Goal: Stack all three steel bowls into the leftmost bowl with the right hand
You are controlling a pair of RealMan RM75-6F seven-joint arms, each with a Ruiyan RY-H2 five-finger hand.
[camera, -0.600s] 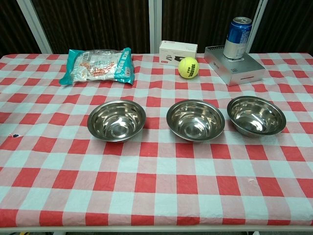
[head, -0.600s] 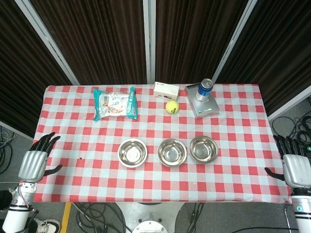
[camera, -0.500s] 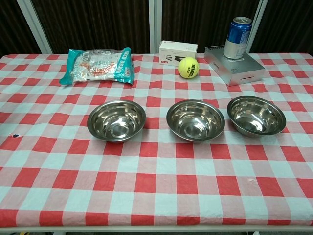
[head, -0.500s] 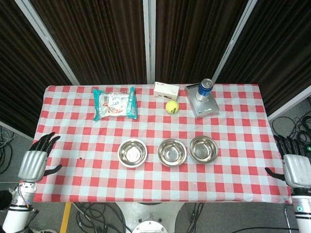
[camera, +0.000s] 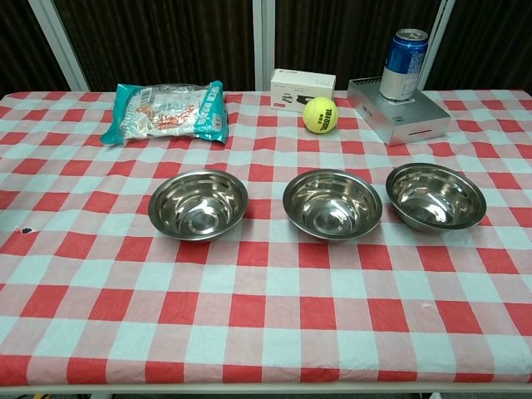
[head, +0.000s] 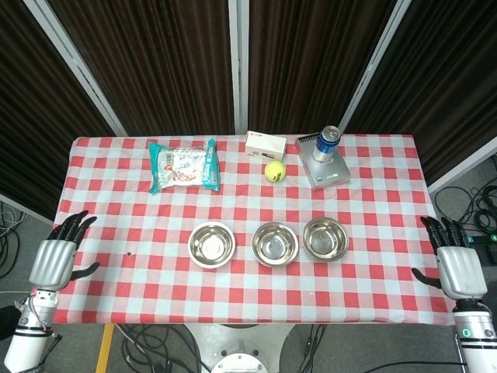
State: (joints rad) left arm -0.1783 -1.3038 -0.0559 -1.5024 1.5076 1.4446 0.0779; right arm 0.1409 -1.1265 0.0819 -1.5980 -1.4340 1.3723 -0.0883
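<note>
Three steel bowls stand in a row on the checked cloth, each empty and apart from the others: the leftmost bowl (head: 211, 244) (camera: 198, 204), the middle bowl (head: 275, 244) (camera: 332, 204) and the rightmost bowl (head: 324, 238) (camera: 435, 196). My right hand (head: 455, 263) hovers at the table's right edge, fingers spread, holding nothing, well right of the rightmost bowl. My left hand (head: 56, 254) hangs off the left edge, fingers spread and empty. Neither hand shows in the chest view.
At the back lie a teal snack bag (head: 183, 165) (camera: 168, 110), a white box (head: 265, 144) (camera: 302, 89), a yellow tennis ball (head: 274, 171) (camera: 320, 114) and a blue can (head: 328, 143) (camera: 405, 53) standing on a grey metal box (head: 322, 166) (camera: 399, 112).
My right hand has shifted left, closer to the table's right edge. The bowls and my left hand have not moved.
</note>
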